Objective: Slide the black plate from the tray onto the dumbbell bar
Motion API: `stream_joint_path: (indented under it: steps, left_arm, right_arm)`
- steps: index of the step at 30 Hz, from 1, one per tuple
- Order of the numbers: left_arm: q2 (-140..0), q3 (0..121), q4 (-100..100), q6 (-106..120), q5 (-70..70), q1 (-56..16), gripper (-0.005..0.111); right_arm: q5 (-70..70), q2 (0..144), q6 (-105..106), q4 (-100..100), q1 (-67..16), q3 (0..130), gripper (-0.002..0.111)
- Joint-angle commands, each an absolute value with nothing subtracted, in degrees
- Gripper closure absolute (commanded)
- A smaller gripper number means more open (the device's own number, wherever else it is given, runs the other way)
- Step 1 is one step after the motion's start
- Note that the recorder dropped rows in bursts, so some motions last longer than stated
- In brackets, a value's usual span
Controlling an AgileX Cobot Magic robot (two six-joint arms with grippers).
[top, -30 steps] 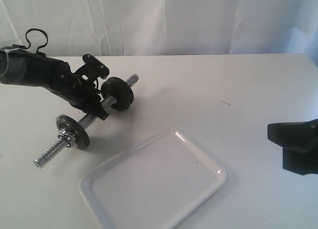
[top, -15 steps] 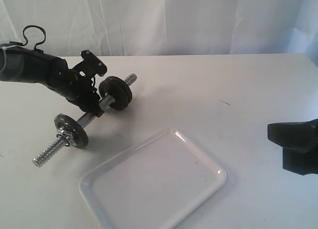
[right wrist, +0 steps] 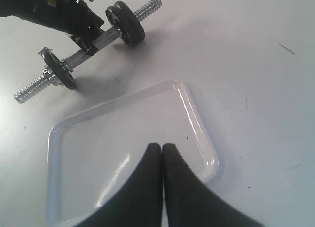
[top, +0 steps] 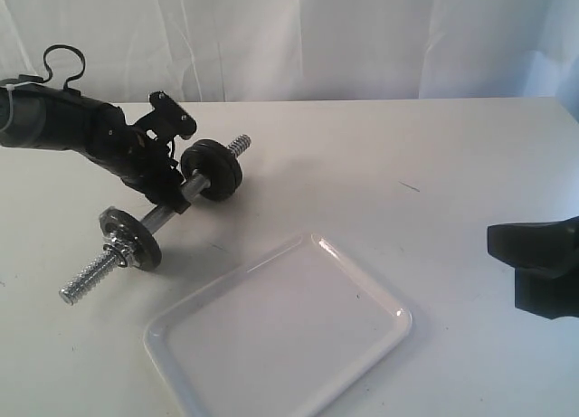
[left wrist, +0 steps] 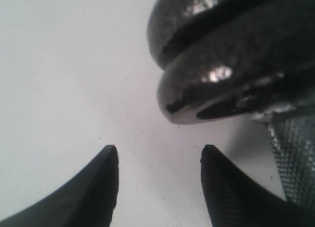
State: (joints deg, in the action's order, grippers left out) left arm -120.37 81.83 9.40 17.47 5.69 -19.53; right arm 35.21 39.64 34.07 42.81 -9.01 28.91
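The black plate [top: 213, 169] is threaded on the dumbbell bar [top: 161, 218], close to its far threaded end, and stands upright on the table. It fills the left wrist view as thick rounded rims [left wrist: 231, 84]. My left gripper [top: 179, 193] hovers over the bar's middle, right beside the plate; it is open [left wrist: 160, 150], with bare table between its fingers and the knurled bar [left wrist: 295, 158] just outside one finger. The white tray [top: 280, 336] lies with nothing in it. My right gripper [right wrist: 162, 147] is shut to the right of the tray [right wrist: 123, 133], holding nothing.
A thinner flat black disc [top: 131, 238] with a metal collar sits on the bar's near end, and the threaded tip [top: 86, 281] sticks out beyond it. The right arm [top: 534, 263] stays at the table's right edge. A white curtain hangs behind.
The left gripper has drawn slightly up and to the left, and the plate end of the bar has shifted a little with it. The right arm has not moved.
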Motion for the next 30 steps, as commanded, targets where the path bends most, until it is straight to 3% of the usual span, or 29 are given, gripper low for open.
stream_joint_path:
  steps: [1,12,13,18,30]
  left_arm:
    - [-118.98,81.46,9.92,17.72,5.57,-19.81,0.050]
    - [-118.64,82.74,9.09,17.72,5.20,-20.04,0.051]
    - [-118.64,82.74,9.09,17.72,5.20,-20.04,0.055]
    - [-118.64,82.74,9.09,17.93,4.66,-20.04,0.106]
    - [-118.64,82.74,9.09,17.93,5.33,-20.27,0.107]
  right_arm:
    - [35.06,39.43,34.74,43.10,-8.69,28.74,0.108]
    - [35.06,39.43,34.74,43.10,-8.69,28.74,0.108]
    - [35.06,39.43,34.74,43.10,-8.69,28.74,0.108]
    - [35.06,39.43,34.74,43.10,-8.69,28.74,0.108]
    - [34.83,39.43,34.74,43.09,-8.69,28.74,0.108]
